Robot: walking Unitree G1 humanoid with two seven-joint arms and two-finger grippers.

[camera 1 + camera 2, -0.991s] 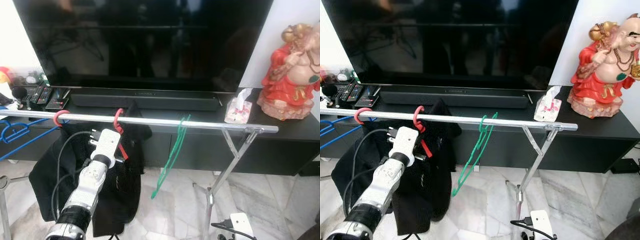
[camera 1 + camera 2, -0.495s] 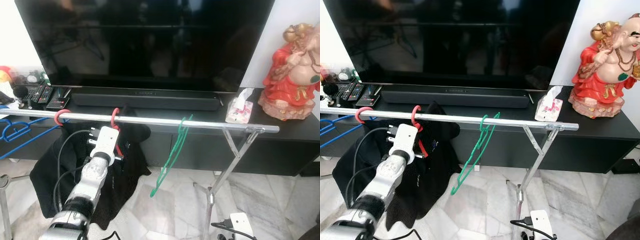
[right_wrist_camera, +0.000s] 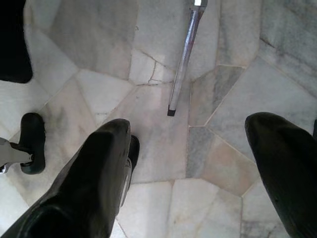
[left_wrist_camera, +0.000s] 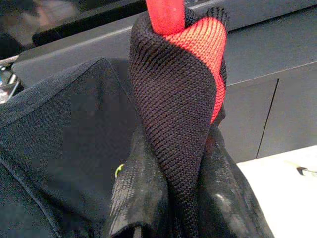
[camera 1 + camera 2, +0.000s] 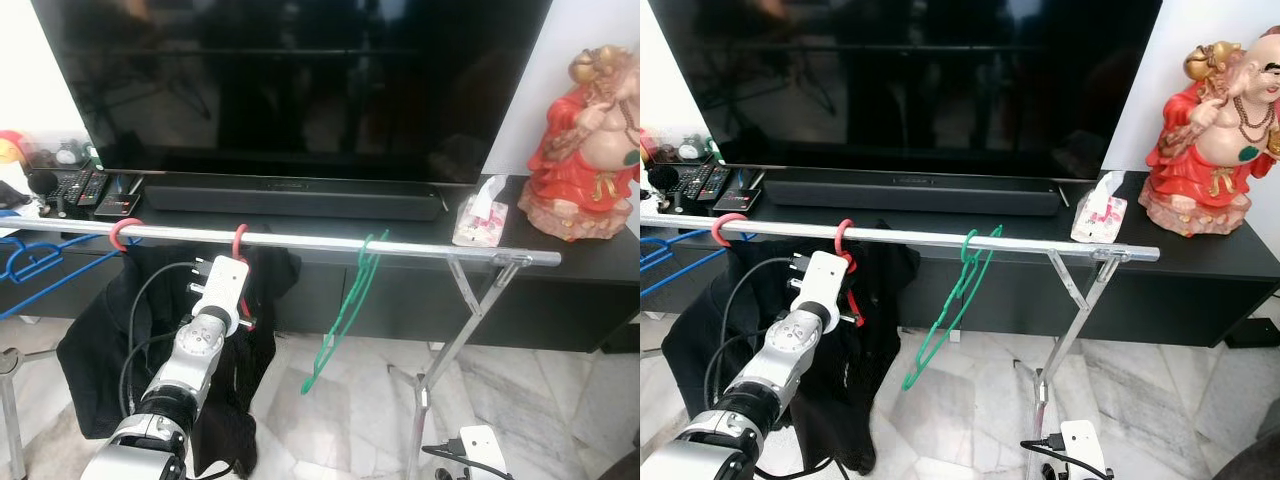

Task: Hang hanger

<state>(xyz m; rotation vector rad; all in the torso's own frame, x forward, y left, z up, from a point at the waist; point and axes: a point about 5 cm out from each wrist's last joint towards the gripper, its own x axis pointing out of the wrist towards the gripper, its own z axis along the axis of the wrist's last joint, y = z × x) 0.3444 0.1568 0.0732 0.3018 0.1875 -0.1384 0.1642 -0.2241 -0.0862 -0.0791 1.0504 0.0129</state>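
A red hanger (image 5: 239,238) hooks over the silver rail (image 5: 420,249) of a clothes rack and carries a black garment (image 5: 95,345). My left gripper (image 4: 181,163) sits just under the rail, and its white wrist (image 5: 226,286) shows there. It is shut on the garment's black and red collar (image 4: 173,89), just below the red plastic. An empty green hanger (image 5: 345,305) hangs further right on the rail. My right gripper (image 3: 190,144) hangs low over the marble floor, open and holding nothing.
Behind the rack stands a black TV console (image 5: 560,262) with a large TV (image 5: 300,80), a soundbar (image 5: 290,200), remotes (image 5: 80,190), a tissue pack (image 5: 478,222) and a red statue (image 5: 590,150). Another red hook (image 5: 120,235) and a blue hanger (image 5: 30,262) hang at the left. The rack's leg (image 5: 450,335) slants down at the right.
The black garment has swung and hangs narrower under the red hanger. My left gripper has stayed on the garment and shifted slightly right along the rail.
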